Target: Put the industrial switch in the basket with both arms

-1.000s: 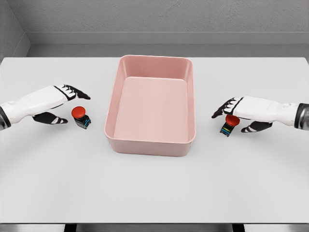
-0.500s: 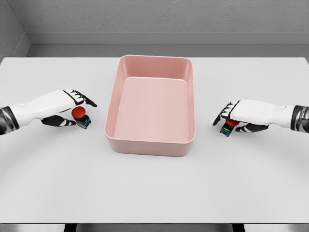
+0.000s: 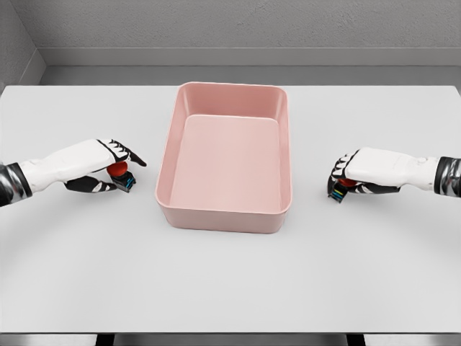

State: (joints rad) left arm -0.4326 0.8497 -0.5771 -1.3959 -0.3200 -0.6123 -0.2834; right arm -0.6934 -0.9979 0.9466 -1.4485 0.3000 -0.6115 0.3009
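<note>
Left hand (image 3: 108,167) has closed in since a second ago: then it hovered open behind the left switch (image 3: 121,175), now its fingers (image 3: 128,154) drape over the red cap and the thumb tucks in underneath, but it has not yet wrapped the switch. That switch sits on the white surface (image 3: 230,281) right under the palm, red button end tilted up toward the fingers, dark body with its blue strip pointing down and out toward the basket side.

Pink basket (image 3: 227,216) sits between the two hands, well apart from each, nothing inside it.

Right hand (image 3: 351,176) has likewise curled down; earlier its fingers were spread above the right switch (image 3: 338,190). Now they grip it, only a sliver of red and the coloured base peeking out below the knuckles. Which way its long axis runs, I cannot tell.
</note>
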